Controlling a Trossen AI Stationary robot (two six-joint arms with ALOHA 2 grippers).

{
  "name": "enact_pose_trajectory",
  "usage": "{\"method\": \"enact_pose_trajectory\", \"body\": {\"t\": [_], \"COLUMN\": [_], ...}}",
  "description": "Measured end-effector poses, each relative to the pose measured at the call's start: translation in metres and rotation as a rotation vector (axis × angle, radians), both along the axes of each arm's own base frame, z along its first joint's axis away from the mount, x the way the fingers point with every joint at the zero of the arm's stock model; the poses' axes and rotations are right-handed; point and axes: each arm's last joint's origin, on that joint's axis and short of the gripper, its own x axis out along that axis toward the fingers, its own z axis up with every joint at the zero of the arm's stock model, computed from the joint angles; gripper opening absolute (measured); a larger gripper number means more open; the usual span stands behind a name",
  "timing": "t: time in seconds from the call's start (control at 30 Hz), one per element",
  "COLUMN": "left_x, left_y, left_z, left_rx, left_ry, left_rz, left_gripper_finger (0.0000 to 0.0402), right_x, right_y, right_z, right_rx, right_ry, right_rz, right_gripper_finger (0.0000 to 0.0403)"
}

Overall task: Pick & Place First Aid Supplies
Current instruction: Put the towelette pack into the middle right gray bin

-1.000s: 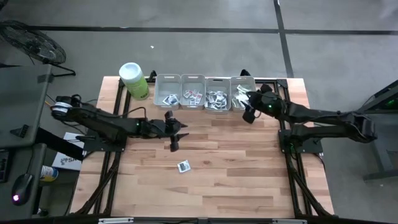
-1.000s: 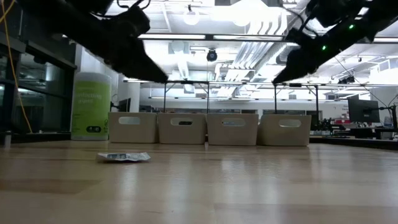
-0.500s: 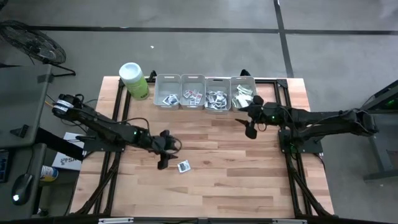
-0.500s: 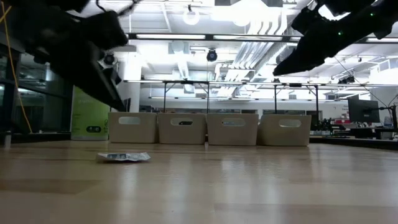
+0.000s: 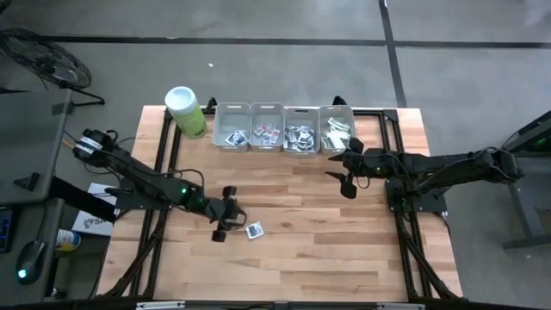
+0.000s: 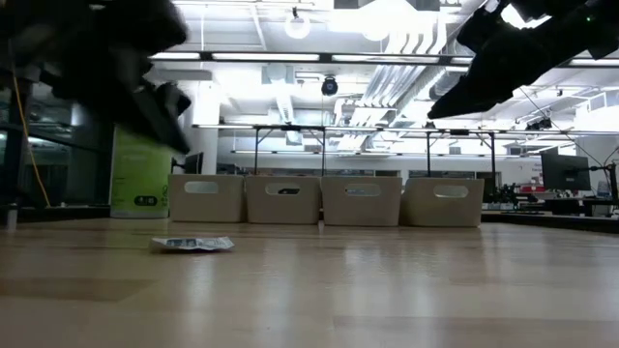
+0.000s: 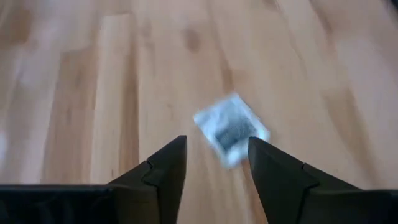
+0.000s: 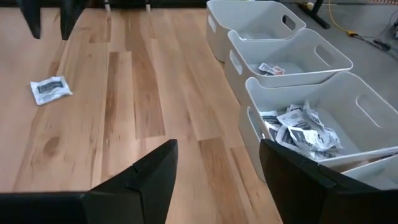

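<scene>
High view: one small white packet lies alone on the wooden table, well apart from the four grey bins at the far edge, which hold more packets. The left gripper hangs just beside it, fingers apart and empty. The right gripper hovers near the bins, fingers also apart, holding nothing.
</scene>
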Motion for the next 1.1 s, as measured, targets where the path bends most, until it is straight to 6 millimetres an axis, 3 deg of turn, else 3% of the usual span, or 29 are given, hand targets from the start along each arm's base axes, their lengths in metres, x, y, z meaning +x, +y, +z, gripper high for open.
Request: {"method": "enact_pose_trajectory", "body": {"t": [0.13,0.27,0.43,0.63,0.8,1.1], "left_x": [0.012,0.022,0.040,0.069,0.092,0.102], "left_y": [0.009,0.011,0.003,-0.006,-0.014,-0.017], "left_z": [0.014,0.022,0.026,0.019,0.010,-0.020], "left_rx": [-0.301,-0.506,-0.406,-0.249,-0.205,-0.197], "left_ry": [-0.009,0.041,0.124,0.384,0.496,0.610], "left_rz": [0.271,0.320,0.202,0.233,0.248,0.334], "left_gripper_finger": [0.0170,0.0170,0.0170,0.0170,0.0170,0.0170], "right_x": [0.000,0.000,0.000,0.000,0.000,0.001], "right_y": [0.000,0.000,0.000,0.000,0.001,0.002], "right_z": [0.000,0.000,0.000,0.000,0.000,0.000], "right_rx": [0.019,0.019,0.022,0.026,0.039,0.062], "right_ry": [-0.007,-0.011,-0.011,-0.012,-0.013,-0.016], "right_rz": [-0.017,-0.017,-0.009,0.002,0.025,0.036], "right_gripper_finger": [0.0222,0.0222,0.0221,0.0220,0.0222,0.0222]}}
